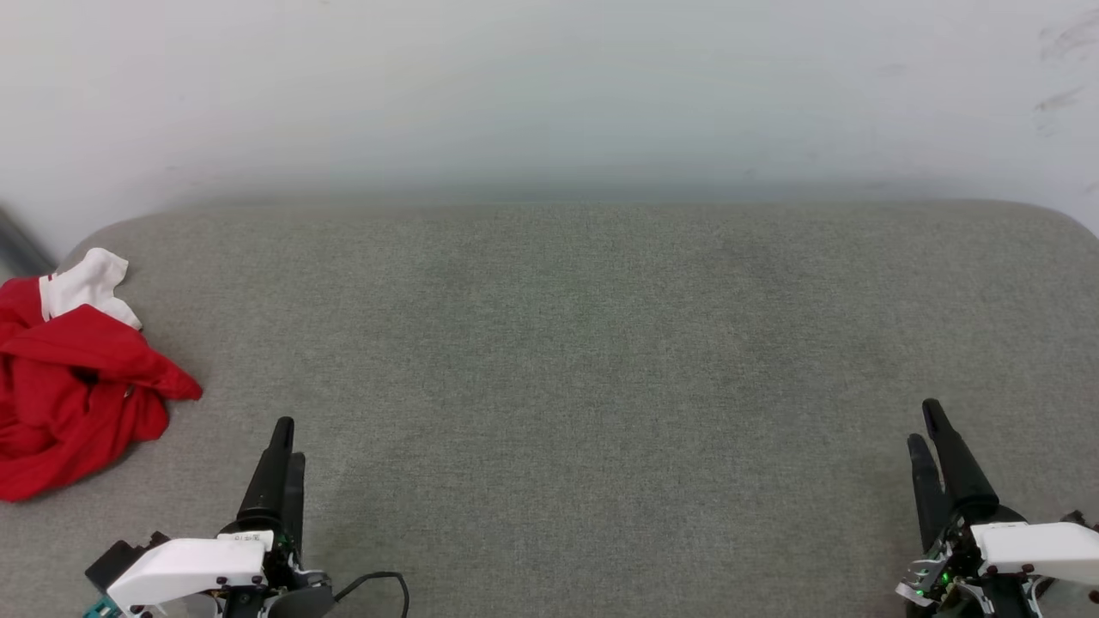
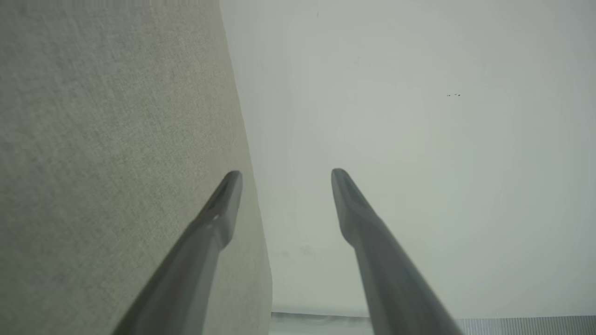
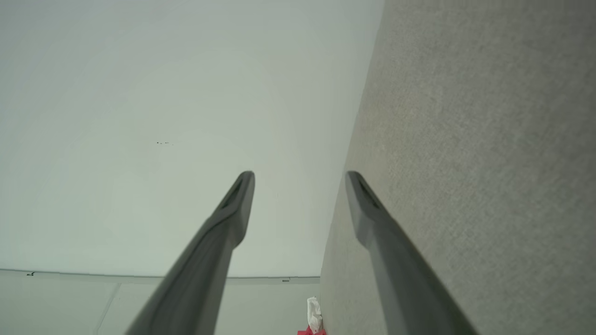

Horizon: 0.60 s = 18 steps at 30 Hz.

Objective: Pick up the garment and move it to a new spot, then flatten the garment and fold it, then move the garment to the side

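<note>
Garment [image 1: 73, 378] crumpled far left, head view; L wrist fingers [image 2: 223, 204] apart.

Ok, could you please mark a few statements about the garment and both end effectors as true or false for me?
1. The garment lies crumpled at the left edge of the grey padded surface. True.
2. The left end effector is gripping the garment. False: its fingers stand apart with nothing between them, and it is clear of the cloth.
3. The right end effector is open and empty. True.
4. The garment is red all over. False: a white sleeve shows at its far end.
</note>
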Tool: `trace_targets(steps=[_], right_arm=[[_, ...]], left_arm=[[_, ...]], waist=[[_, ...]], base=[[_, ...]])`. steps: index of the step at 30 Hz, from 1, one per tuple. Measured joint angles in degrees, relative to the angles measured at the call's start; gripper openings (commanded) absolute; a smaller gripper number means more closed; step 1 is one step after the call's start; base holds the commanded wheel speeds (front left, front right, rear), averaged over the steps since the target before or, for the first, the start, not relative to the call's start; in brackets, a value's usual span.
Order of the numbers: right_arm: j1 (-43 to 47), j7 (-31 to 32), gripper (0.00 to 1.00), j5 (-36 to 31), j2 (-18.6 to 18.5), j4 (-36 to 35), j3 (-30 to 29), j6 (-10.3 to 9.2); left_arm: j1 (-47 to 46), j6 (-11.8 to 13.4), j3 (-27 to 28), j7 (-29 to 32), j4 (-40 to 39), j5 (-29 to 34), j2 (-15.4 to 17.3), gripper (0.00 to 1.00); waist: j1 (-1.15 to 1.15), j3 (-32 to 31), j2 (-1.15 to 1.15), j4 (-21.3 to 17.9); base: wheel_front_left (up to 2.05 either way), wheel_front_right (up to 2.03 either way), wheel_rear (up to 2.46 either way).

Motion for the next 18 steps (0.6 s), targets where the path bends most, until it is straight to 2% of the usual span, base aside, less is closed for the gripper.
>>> trace_targets(steps=[8,18], right_arm=[[0.28,-1.97,1.0,-10.36,0.02,-3.64,-0.15,0.0],[1.04,-4.46,1.0,-26.42,0.03,-7.78,0.96,0.0]], left_arm=[[0.07,2.7,0.73,-2.1,-3.65,9.73,0.01,1.0],[0.97,6.83,-0.73,-4.41,-7.65,22.78,0.02,1.0]], waist=[[0.0,0.14,0.0,-0.1],[0.0,0.4,0.0,-0.11]], base=[[0.0,0.0,0.0],[0.0,0.0,0.0]])
